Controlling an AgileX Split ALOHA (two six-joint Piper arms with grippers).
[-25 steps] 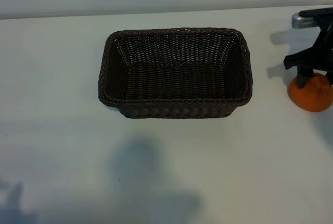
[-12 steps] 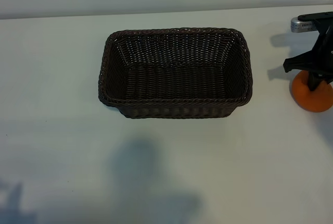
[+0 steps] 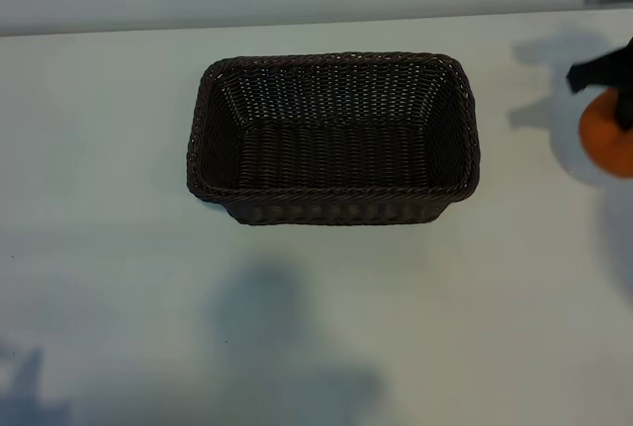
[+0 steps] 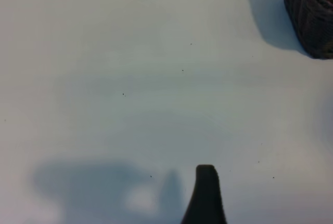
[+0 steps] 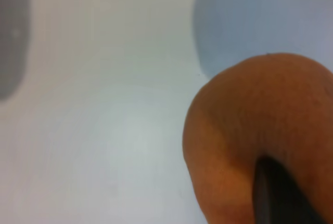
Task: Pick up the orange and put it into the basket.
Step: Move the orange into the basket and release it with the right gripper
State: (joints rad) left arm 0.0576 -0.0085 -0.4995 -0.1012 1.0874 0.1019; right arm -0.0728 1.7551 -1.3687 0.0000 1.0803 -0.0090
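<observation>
Orange (image 3: 605,139) held in the right gripper (image 3: 621,100) at the scene's right edge, off the table (image 3: 326,298).

The basket (image 3: 333,194) sits mid-table with nothing inside, well left of the fruit. The orange is round, dimpled, partly cut off by the frame edge; a dark finger (image 5: 276,195) presses its skin, jaws narrow around it. Bare tabletop lies between fruit and basket rim. The left gripper (image 4: 205,195) hangs over bare table near the basket's corner, jaws wide.
</observation>
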